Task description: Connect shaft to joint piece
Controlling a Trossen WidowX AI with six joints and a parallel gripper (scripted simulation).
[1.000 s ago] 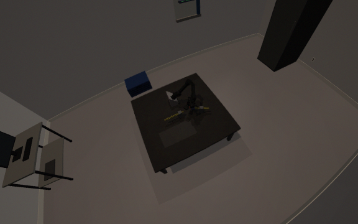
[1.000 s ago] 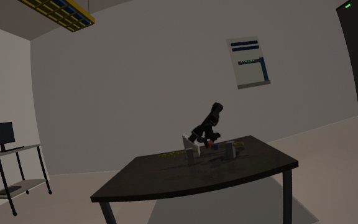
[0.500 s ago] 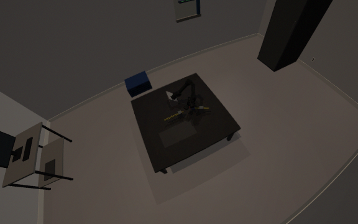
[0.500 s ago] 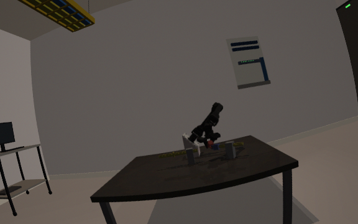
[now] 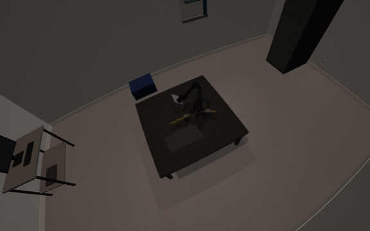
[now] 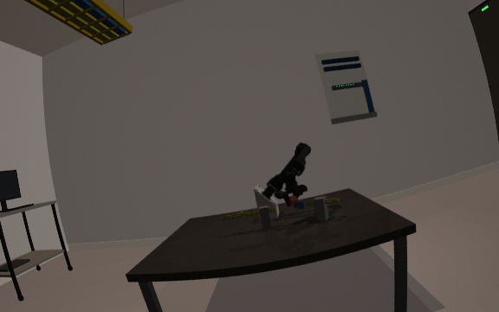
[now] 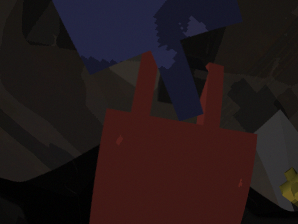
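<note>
The red joint piece (image 6: 293,201) (image 7: 172,190) hangs by two prongs on the blue end part (image 6: 301,204) (image 7: 110,30) of the fixed yellow shaft (image 6: 332,200) (image 5: 213,111). That shaft sits in a grey block (image 6: 320,210) (image 5: 207,110). My gripper (image 7: 157,152) is shut on the red joint piece, with a black finger at each side in the wrist view. The second yellow shaft (image 5: 176,121) (image 6: 236,215) (image 7: 291,188) runs through its own grey block (image 6: 265,218) (image 5: 185,115) (image 7: 281,142). The red piece's opening is hidden, so its exact direction cannot be told.
The dark table (image 5: 153,154) (image 6: 167,260) carries the arm (image 5: 199,91) (image 6: 290,171). A white tilted panel (image 5: 174,97) (image 6: 260,198) stands near the arm, behind the second shaft's block in the exterior view. A lighter rectangle (image 5: 183,139) lies on the table.
</note>
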